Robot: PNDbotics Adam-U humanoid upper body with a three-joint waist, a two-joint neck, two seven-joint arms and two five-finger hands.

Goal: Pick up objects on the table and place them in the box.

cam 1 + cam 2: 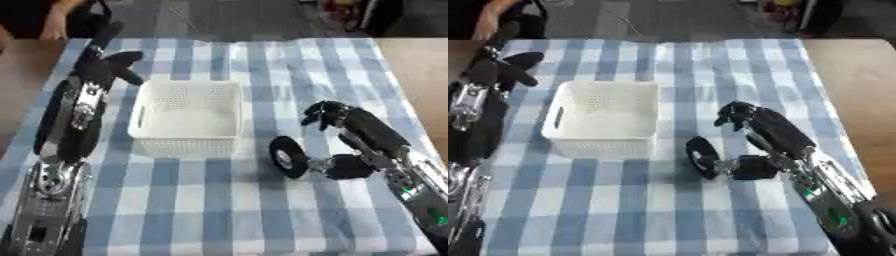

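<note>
A small black wheel (311,162) with a pale hub is on the blue-and-white checked tablecloth (210,210), just to the right of the box and near that box's front right corner. It stands on edge, facing the camera with a paler hub; the darker lump to its right is the robot's right thumb. The white plastic box (186,145), a square basket with perforated walls and a slot handle on its left side, sits in the middle of the cloth and holds nothing visible.

The right hand (328,114) is to the right of the wheel in the picture, fingers curled inward, apart from the wheel and open, holding nothing. The left hand (109,62) is beyond the box's left rear corner, thumb and fingers stretched out and spread, holding nothing.
</note>
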